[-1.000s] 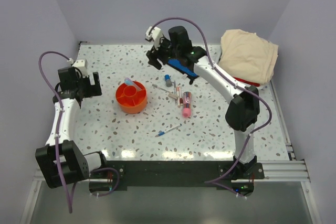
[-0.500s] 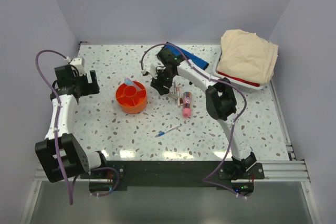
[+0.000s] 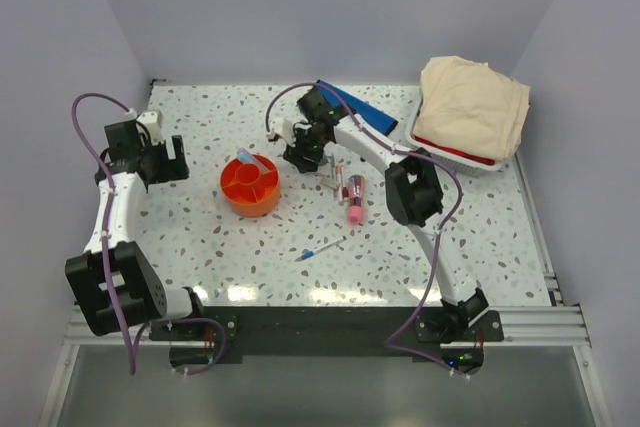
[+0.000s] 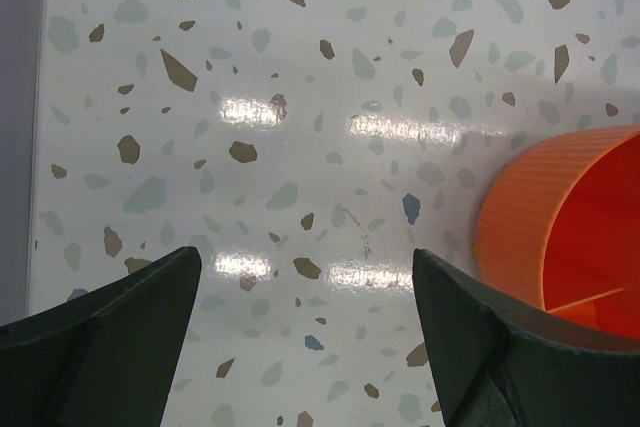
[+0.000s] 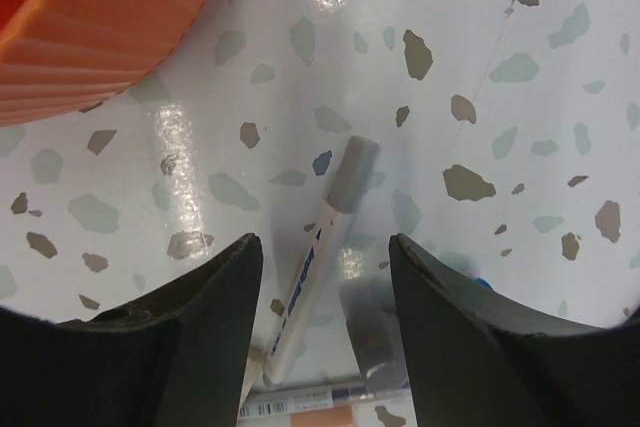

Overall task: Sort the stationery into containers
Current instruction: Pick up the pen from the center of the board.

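The round orange tub [image 3: 250, 187] stands left of centre with a lilac marker [image 3: 249, 159] leaning in it. The blue pouch [image 3: 357, 108] lies at the back. My right gripper [image 5: 325, 244] is low over the table just right of the tub [image 5: 100, 27]. It stands open astride a white marker with a grey cap [image 5: 318, 272], with a gap on both sides. A short grey stick [image 5: 370, 332] lies beside that marker. A pink tube [image 3: 355, 201] and thin pens [image 3: 340, 181] lie nearby; another pen [image 3: 320, 248] lies nearer the front. My left gripper [image 4: 300, 259] hangs open and empty, left of the tub [image 4: 560, 227].
A white basket with a red rim [image 3: 452, 157] and a beige cloth [image 3: 472, 105] fills the back right corner. Grey walls close the table at the left, back and right. In the top view my right arm [image 3: 370, 147] reaches across the pouch's near end.
My right arm swung from the pouch at the back down to the items beside the tub, and its jaws narrowed. The left gripper shifted slightly and stayed open.
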